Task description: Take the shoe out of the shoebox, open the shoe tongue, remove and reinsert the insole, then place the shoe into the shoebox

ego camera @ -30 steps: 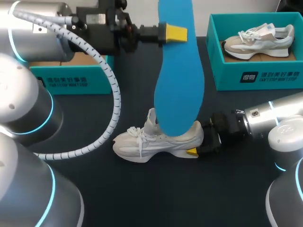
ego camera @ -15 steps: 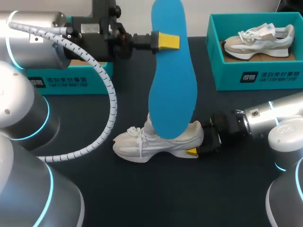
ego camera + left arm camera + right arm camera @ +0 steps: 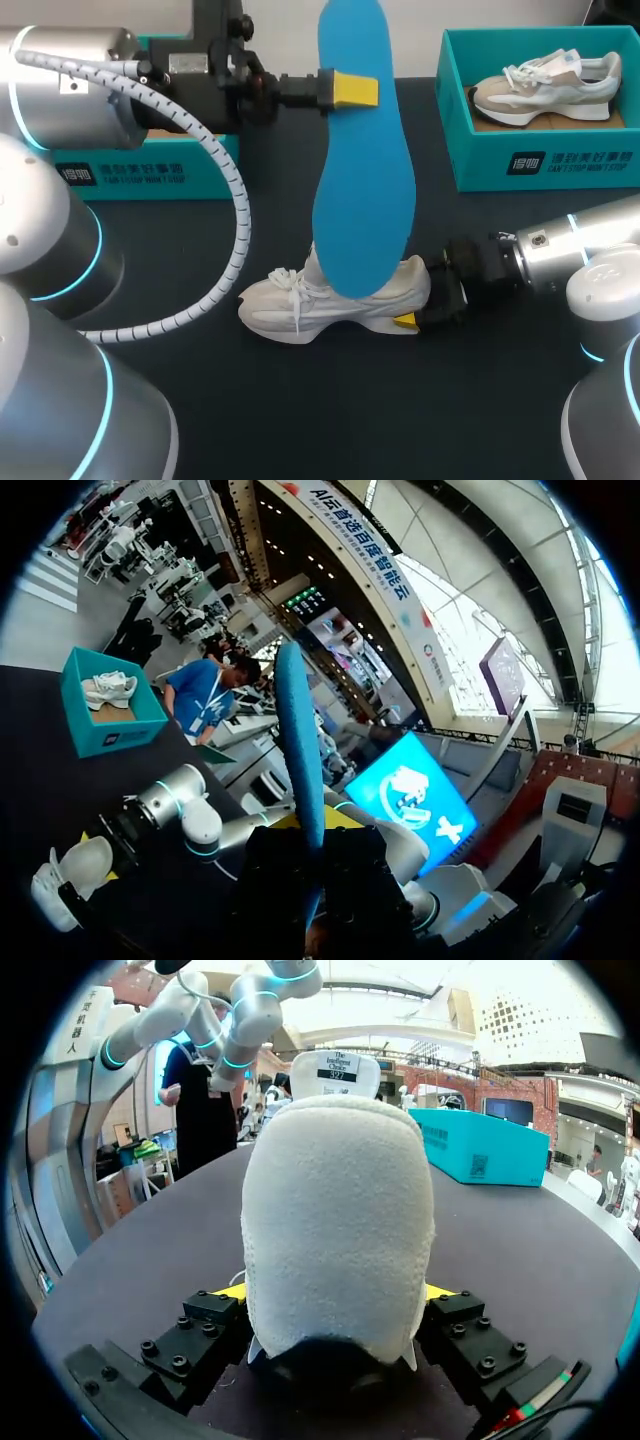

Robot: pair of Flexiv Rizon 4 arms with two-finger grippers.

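On the dark desk [image 3: 300,400], a teal shoebox [image 3: 130,170] is seen at 10 o'clock and a second shoebox [image 3: 540,165], holding another shoe [image 3: 545,85], at 2 o'clock. The white shoe [image 3: 330,300] stands just toward 6 o'clock from the centre. Its heel is clamped from both sides by the right end effector [image 3: 412,305]. The blue insole [image 3: 362,170] is held upright above it, gripped near its upper end by the left end effector [image 3: 355,90].

The insole is judged to be out, with reinsertion in hand. Its lower end must be steered down into the shoe's opening, but next the right end effector is to be opened and shifted at the heel while the insole is held still.

Only one yellow tip at the heel is shown from overhead, while both are shown by the right wrist view. The insole is seen edge-on by the left wrist view and as a broad face from overhead.
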